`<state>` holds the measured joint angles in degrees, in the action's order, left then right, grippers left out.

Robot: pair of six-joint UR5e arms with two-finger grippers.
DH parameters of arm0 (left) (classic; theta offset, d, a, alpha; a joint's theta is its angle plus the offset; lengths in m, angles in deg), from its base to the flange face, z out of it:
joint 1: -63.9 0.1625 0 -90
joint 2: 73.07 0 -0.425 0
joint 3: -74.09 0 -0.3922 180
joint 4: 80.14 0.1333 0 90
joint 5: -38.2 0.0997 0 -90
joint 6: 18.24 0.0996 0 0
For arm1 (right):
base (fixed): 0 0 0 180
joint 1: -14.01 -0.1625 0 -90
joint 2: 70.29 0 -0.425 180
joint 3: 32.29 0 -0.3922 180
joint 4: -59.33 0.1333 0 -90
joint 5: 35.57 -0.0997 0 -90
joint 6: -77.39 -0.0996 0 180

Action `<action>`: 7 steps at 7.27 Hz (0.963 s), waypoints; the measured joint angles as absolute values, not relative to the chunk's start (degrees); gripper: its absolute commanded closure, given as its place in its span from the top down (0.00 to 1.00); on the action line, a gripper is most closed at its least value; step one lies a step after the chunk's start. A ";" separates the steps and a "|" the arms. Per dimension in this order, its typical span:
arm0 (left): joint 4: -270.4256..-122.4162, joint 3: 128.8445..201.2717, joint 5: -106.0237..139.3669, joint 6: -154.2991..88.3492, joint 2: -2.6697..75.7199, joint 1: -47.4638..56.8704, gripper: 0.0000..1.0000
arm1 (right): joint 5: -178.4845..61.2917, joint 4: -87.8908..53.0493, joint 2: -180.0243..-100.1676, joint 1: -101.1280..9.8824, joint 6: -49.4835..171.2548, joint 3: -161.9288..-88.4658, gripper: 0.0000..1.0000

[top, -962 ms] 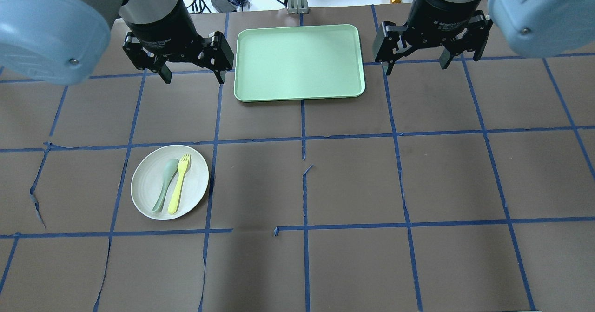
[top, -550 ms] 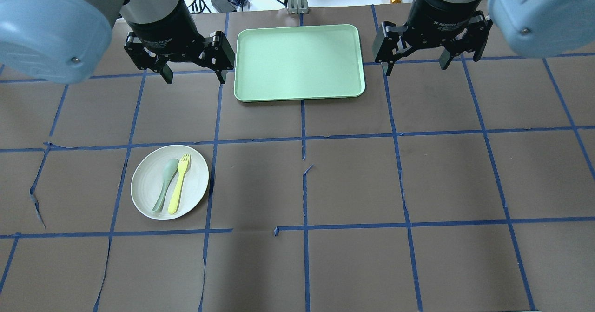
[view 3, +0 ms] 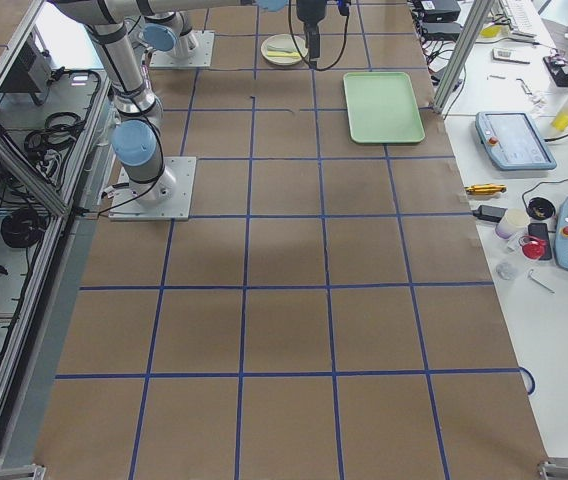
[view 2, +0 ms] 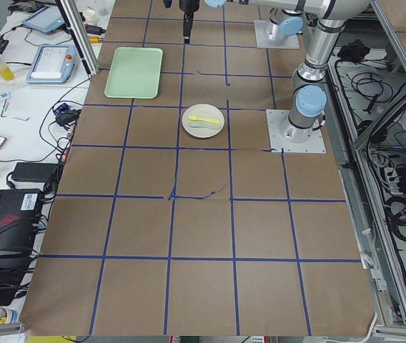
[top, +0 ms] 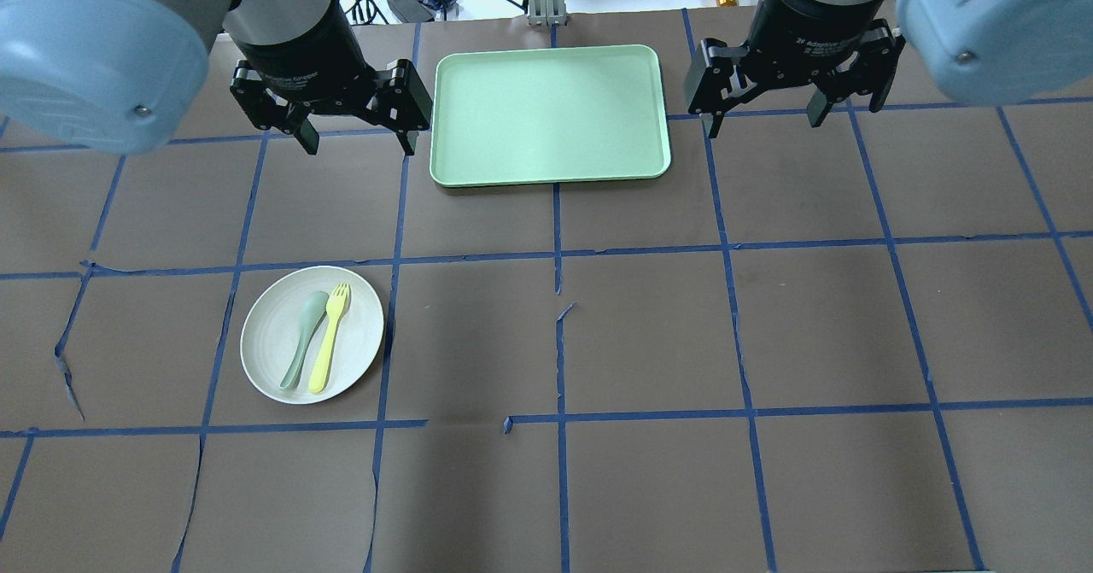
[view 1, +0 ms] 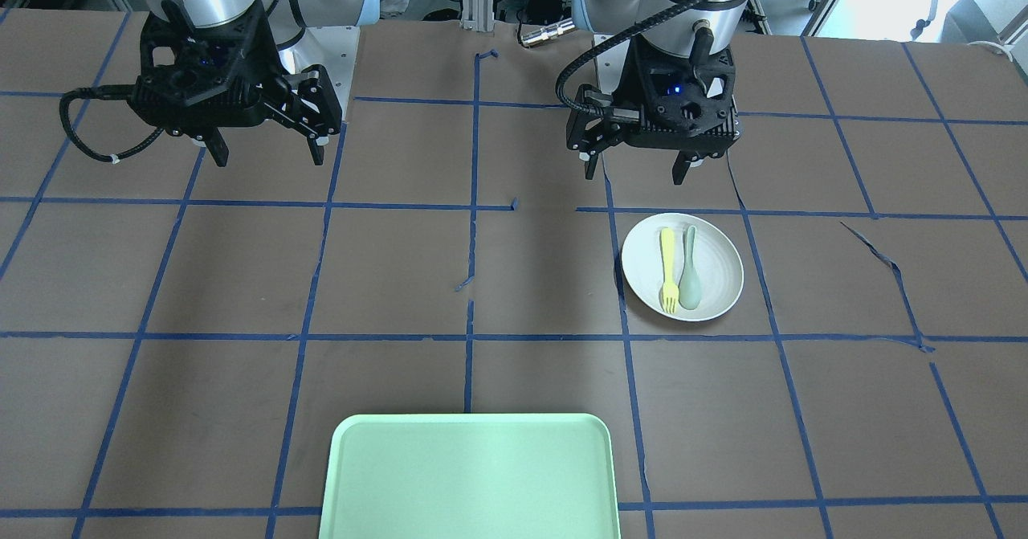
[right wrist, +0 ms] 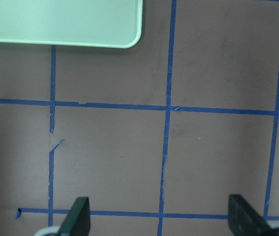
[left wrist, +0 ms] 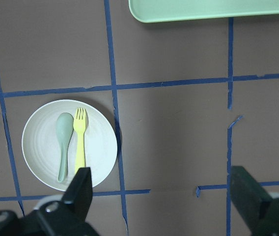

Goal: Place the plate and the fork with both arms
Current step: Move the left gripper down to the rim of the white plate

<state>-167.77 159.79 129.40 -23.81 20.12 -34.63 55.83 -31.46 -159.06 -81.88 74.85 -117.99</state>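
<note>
The off-white plate (top: 266, 334) sits on the table's left side, also in the left wrist view, but on the right in the front view (view 1: 720, 270). On it lie the pale-yellow fork (top: 329, 340) (view 1: 667, 270) (left wrist: 80, 142) and a grey-green spoon (top: 303, 340), side by side. My left gripper (top: 357, 142) (view 1: 637, 173) (left wrist: 161, 191) is open and empty, hanging high above the table beside the plate. My right gripper (top: 762, 122) (view 1: 269, 157) (right wrist: 160, 216) is open and empty, high over the right side.
A mint-green rectangular tray (top: 546, 116) (view 1: 470, 479) lies at the table's far middle edge, between the two grippers in the overhead view. The brown table cover (top: 649, 334) bears a grid of blue tape. Cables and devices lie beyond the table.
My left gripper has stayed in place in the overhead view. The right gripper, plate, fork and spoon have not moved.
</note>
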 measured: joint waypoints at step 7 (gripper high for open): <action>-165.99 173.82 130.37 4.68 21.29 -10.28 1.00 | 56.04 -31.38 -159.06 -81.86 74.84 -118.14 1.00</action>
